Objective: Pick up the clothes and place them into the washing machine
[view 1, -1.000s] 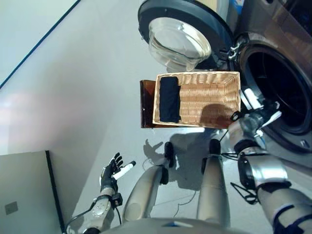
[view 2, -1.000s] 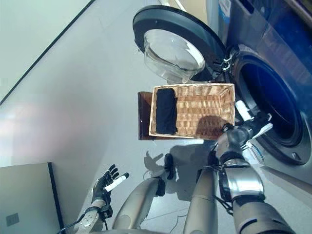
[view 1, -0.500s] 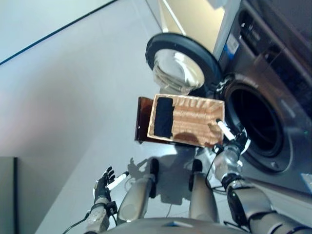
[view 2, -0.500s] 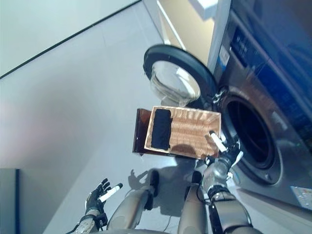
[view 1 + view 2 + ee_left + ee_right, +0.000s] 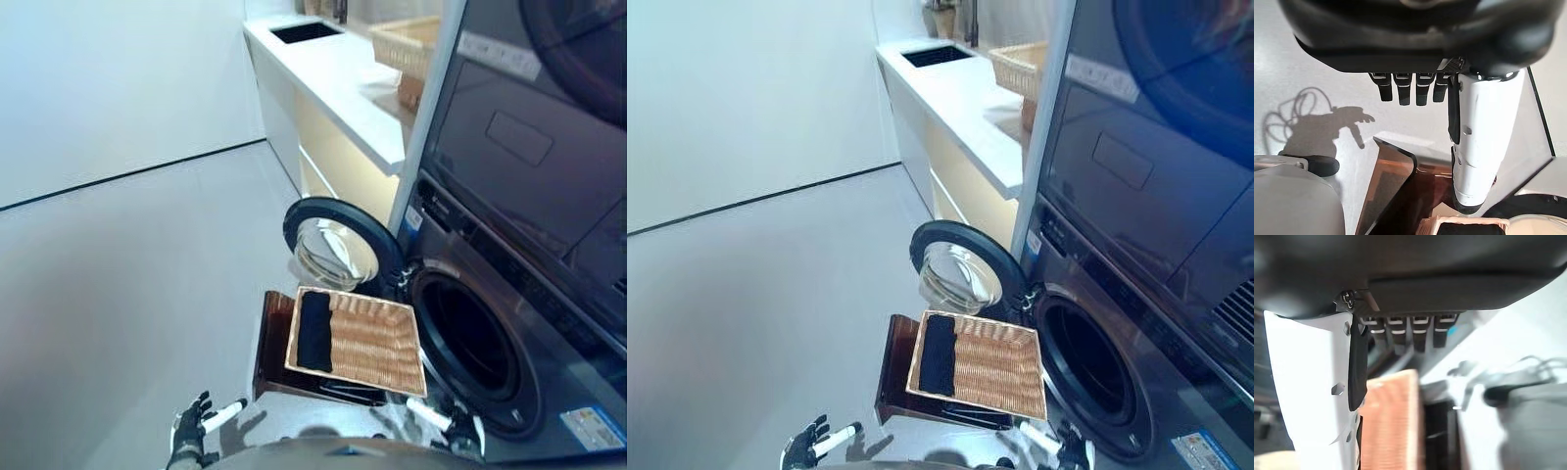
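Both your hands are spread w/ nothing in them: left hand (image 5: 188, 432), right hand (image 5: 460, 429). The dark clothes (image 5: 314, 330) lie in the basket (image 5: 377, 345) by the washing machine (image 5: 470, 343) (door open). Reach down slowly, probably right hand first.

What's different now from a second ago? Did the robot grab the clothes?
No. Both arms moved and the camera tilted up, so the washing machine and counter show more. The dark garment stays in the wicker basket. Both the left hand and right hand stay open and empty.
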{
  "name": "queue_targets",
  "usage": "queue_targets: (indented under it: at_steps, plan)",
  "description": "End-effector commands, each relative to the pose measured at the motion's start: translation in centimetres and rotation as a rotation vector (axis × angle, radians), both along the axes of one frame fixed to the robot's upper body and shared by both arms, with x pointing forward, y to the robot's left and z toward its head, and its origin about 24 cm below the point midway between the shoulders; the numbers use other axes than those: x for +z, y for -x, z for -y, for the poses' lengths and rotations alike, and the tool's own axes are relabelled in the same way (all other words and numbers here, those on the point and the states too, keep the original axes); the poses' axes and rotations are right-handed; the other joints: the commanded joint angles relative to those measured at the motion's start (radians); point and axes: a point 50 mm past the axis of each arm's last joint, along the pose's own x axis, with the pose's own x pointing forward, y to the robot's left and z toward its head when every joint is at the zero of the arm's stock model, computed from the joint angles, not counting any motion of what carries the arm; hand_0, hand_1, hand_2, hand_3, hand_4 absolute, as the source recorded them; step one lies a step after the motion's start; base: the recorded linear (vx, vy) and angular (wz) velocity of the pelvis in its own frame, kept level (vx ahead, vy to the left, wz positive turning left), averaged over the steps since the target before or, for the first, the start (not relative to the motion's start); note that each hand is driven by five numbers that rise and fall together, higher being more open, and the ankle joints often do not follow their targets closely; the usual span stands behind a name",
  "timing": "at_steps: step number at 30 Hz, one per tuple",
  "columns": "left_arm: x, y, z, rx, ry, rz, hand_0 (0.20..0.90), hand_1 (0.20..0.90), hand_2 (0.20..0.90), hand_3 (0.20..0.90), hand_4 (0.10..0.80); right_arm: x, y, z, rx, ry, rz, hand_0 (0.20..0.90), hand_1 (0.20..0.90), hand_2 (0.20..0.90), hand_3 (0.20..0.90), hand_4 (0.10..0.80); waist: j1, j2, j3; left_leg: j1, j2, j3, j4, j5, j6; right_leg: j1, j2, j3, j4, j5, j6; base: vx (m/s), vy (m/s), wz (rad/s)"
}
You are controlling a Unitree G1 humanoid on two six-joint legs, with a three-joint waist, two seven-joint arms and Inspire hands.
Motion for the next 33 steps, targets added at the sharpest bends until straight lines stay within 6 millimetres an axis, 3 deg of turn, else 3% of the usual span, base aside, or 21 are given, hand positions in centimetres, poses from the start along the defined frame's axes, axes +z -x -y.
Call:
queue_targets:
  at_steps: [1,7,10,12,14,15,16,19,22,26,29,30,32,33]
  plan:
    - [0.5,-0.6,-2.1,0.025,-0.061,0.019,0.9,0.9,0.9,0.9,0.8,0.2,-1.0,0.1,0.059,0.009,0.031,0.9,0.9,0.9,0.9,0.8,-0.003,-0.024,-0.028,-0.048,-0.068,0.032,0.012,-0.01,-0.025,0.044,-0.026,-0.017,-0.082,0.056,0.004,0.016,0.013,-0.07]
    - [0.4,-0.4,-1.9,0.022,-0.037,0.0,0.9,0.9,0.9,0.9,0.8,0.1,-0.1,0.9,0.027,0.015,-0.024,0.9,0.9,0.9,0.9,0.8,-0.011,-0.035,-0.034,-0.007,-0.086,0.017,0.049,-0.059,0.002,0.066,-0.042,-0.021,-0.001,0.026,0.006,0.037,0.061,-0.01]
    - [0.4,-0.9,-2.0,0.003,-0.036,0.009,0.9,0.9,0.9,0.9,0.8,0.2,-0.7,1.1,0.008,0.019,-0.002,0.9,0.9,0.9,0.9,0.8,-0.011,-0.038,-0.018,-0.002,-0.099,-0.002,0.097,-0.092,0.029,0.034,-0.049,-0.015,0.158,0.041,0.003,-0.018,0.081,0.11]
    - [0.7,-1.9,-2.4,-0.004,-0.047,0.037,0.9,0.9,0.9,0.9,0.8,0.5,-2.0,1.2,0.006,0.018,0.045,0.9,0.9,0.9,0.9,0.8,-0.025,-0.037,0.016,-0.004,-0.103,-0.015,0.138,-0.1,0.045,-0.036,-0.029,0.016,0.31,0.113,-0.002,-0.085,0.073,0.35]
    - [0.9,-2.6,-2.5,-0.028,-0.049,0.056,0.9,0.9,0.9,0.9,0.8,0.7,-3.1,1.1,0.006,0.011,0.085,0.9,0.9,0.9,0.9,0.8,-0.033,-0.032,0.037,0.002,-0.095,-0.034,0.156,-0.108,0.054,-0.089,0.013,0.028,0.391,0.092,-0.015,-0.025,0.059,0.29]
    - [1.0,-3.0,-2.5,-0.046,-0.051,0.061,0.9,0.9,0.9,0.9,0.8,0.8,-3.5,1.2,0.005,0.009,0.099,0.9,0.9,0.9,0.9,0.8,-0.04,-0.032,0.038,0.004,-0.097,-0.047,0.159,-0.108,0.053,-0.106,0.044,0.031,0.387,0.069,-0.025,0.116,0.027,0.28]
    - [1.1,-3.4,-2.6,-0.06,-0.057,0.068,0.9,0.9,0.9,0.9,0.8,0.8,-3.9,1.1,-0.006,0.004,0.112,0.9,0.9,0.9,0.9,0.8,-0.049,-0.04,0.03,0.013,-0.109,-0.081,0.152,-0.106,0.046,-0.123,0.102,0.045,0.296,0.023,-0.04,0.119,-0.002,0.22]
    - [1.3,-3.9,-2.6,-0.064,-0.061,0.092,0.9,0.9,0.9,0.9,0.8,0.8,-3.9,1.0,-0.008,0.003,0.118,0.9,0.9,0.9,0.9,0.8,-0.059,-0.055,0.02,0.023,-0.124,-0.108,0.142,-0.111,0.039,-0.108,0.124,0.059,0.169,0.036,-0.047,0.121,-0.067,0.64]
    - [1.4,-4.8,-2.2,-0.073,-0.064,0.122,0.9,0.9,0.9,0.9,0.8,0.6,-3.6,0.3,-0.008,-0.013,0.113,0.9,0.9,0.9,0.9,0.8,-0.066,-0.077,-0.003,0.02,-0.136,-0.131,0.143,-0.116,0.028,-0.045,0.148,0.134,0.026,0.06,-0.046,0.101,-0.123,0.72]
    - [1.1,-4.6,-1.0,-0.076,-0.042,0.107,0.9,0.9,0.9,0.9,0.8,0.5,-3.4,0.2,0.008,-0.015,0.095,0.9,0.9,0.9,0.9,0.8,-0.051,-0.084,-0.038,0.015,-0.124,-0.128,0.162,-0.125,0.013,0.021,0.152,0.141,-0.042,0.073,-0.051,0.075,-0.12,0.15]
    - [1.1,-5.1,-0.5,-0.091,-0.03,0.118,0.9,0.9,0.9,0.9,0.8,0.6,-3.6,0.3,0.004,-0.01,0.106,0.9,0.9,0.9,0.9,0.8,-0.059,-0.091,-0.034,-0.043,-0.12,-0.123,0.287,-0.13,-0.003,0.048,0.155,0.138,-0.068,0.073,-0.069,-0.04,-0.106,0.2]
    - [1.2,-5.7,-0.4,-0.095,-0.024,0.134,0.9,0.9,0.9,0.9,0.8,0.8,-4.2,0.4,0.013,-0.003,0.126,0.9,0.9,0.9,0.9,0.8,-0.066,-0.096,-0.009,-0.12,-0.116,-0.097,0.453,-0.072,-0.029,0.067,0.147,0.129,-0.082,0.08,-0.09,-0.116,-0.084,0.38]
    - [1.3,-5.9,-0.3,-0.092,-0.02,0.142,0.9,0.9,0.9,0.9,0.8,0.8,-4.3,0.5,0.026,0.005,0.124,0.9,0.9,0.9,0.9,0.8,-0.064,-0.097,0.002,-0.165,-0.128,-0.11,0.529,-0.047,-0.033,0.069,0.146,0.127,-0.087,0.086,-0.098,-0.075,-0.067,0.47]
    - [1.2,-5.8,-0.4,-0.092,-0.018,0.133,0.9,0.9,0.9,0.9,0.8,0.9,-4.8,0.8,0.093,0.039,0.09,0.9,0.9,0.9,0.9,0.8,-0.047,-0.103,0.011,-0.214,-0.14,-0.132,0.584,-0.018,-0.023,0.08,0.143,0.137,-0.102,0.089,-0.108,0.016,-0.025,0.37]
